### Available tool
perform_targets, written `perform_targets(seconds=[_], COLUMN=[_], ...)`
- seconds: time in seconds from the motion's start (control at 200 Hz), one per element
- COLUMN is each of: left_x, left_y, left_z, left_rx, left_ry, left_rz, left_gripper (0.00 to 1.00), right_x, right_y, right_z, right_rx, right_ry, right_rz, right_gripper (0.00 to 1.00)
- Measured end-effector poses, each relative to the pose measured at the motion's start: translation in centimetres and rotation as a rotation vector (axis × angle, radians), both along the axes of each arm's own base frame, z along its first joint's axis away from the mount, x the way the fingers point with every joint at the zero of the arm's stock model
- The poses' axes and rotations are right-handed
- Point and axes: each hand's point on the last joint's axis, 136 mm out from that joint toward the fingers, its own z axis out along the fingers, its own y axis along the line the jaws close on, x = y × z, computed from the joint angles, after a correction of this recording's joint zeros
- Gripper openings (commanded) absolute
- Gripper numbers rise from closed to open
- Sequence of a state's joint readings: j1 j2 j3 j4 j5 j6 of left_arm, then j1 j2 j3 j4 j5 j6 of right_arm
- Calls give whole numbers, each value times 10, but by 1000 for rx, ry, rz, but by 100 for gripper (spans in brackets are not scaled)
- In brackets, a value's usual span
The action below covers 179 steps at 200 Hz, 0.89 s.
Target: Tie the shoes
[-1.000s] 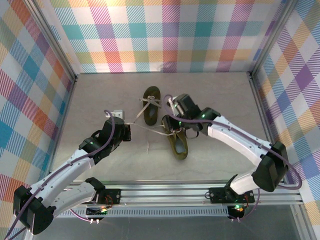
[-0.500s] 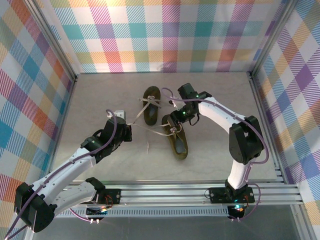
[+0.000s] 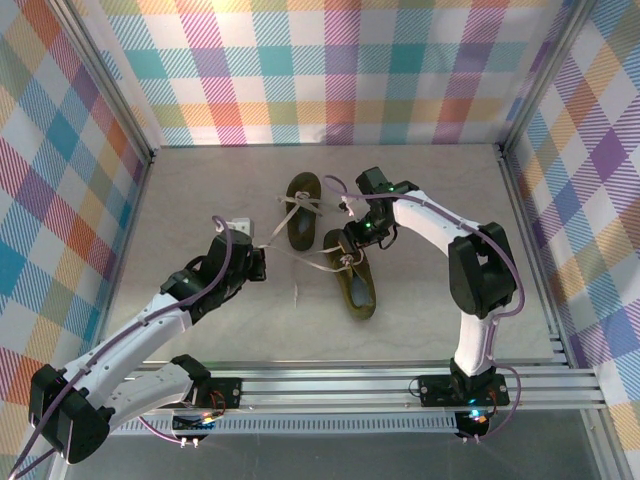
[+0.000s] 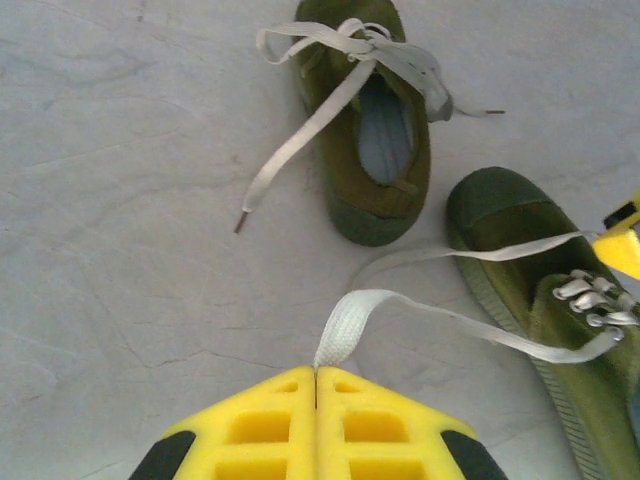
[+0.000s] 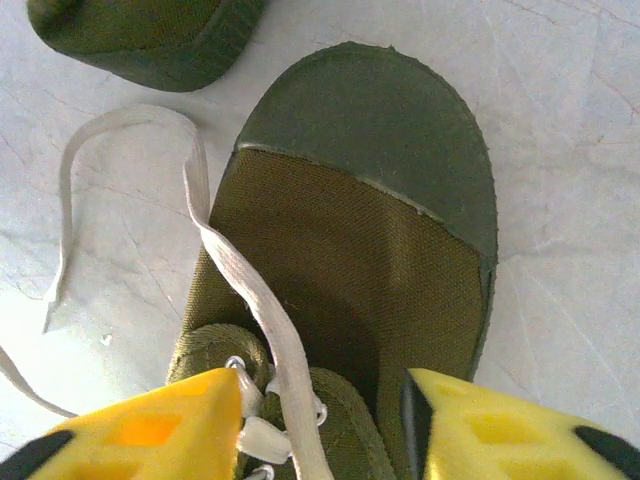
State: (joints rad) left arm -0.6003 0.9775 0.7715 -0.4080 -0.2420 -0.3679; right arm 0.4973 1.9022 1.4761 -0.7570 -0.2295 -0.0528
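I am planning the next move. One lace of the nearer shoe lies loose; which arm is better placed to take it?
Right, I think. The right gripper is open above that shoe, the loose lace between its jaws. The left gripper is shut on the other lace.

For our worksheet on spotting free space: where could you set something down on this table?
Bare: the table's far-left corner, its right side along the wall, the near strip by the rail. Crowded: the centre, with shoes, laces, left tool, right tool.

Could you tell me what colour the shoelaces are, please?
Pale grey-beige laces, clearest in the left wrist view.
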Motion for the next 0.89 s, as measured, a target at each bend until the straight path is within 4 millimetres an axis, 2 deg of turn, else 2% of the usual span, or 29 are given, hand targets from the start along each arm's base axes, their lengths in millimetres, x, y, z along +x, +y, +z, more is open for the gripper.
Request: perform_targets(seconds=[0.14,0.365,0.58,0.77,0.895], left_x=[-1,-5,9,44,63], left_y=[-14,-32,-36,-48,-61], left_z=[6,13,25,46,45], left_rx=[-60,-191,-332,-443,-491], left_ry=[28,70,80,105,141], left_rz=[-43,-60,64,218,275], left_gripper=[0,0,0,0,0], right_x=[-3,-21,-40,-56,-60], right_y=[5,8,11,11,15], right_z=[2,21,49,45,42], right_rx=[33,128,259,317,324], right_ry=[18,9,-73,-116,-140], right_rz=[-4,-16,16,66,108], right_gripper=[14,4,2,6,7])
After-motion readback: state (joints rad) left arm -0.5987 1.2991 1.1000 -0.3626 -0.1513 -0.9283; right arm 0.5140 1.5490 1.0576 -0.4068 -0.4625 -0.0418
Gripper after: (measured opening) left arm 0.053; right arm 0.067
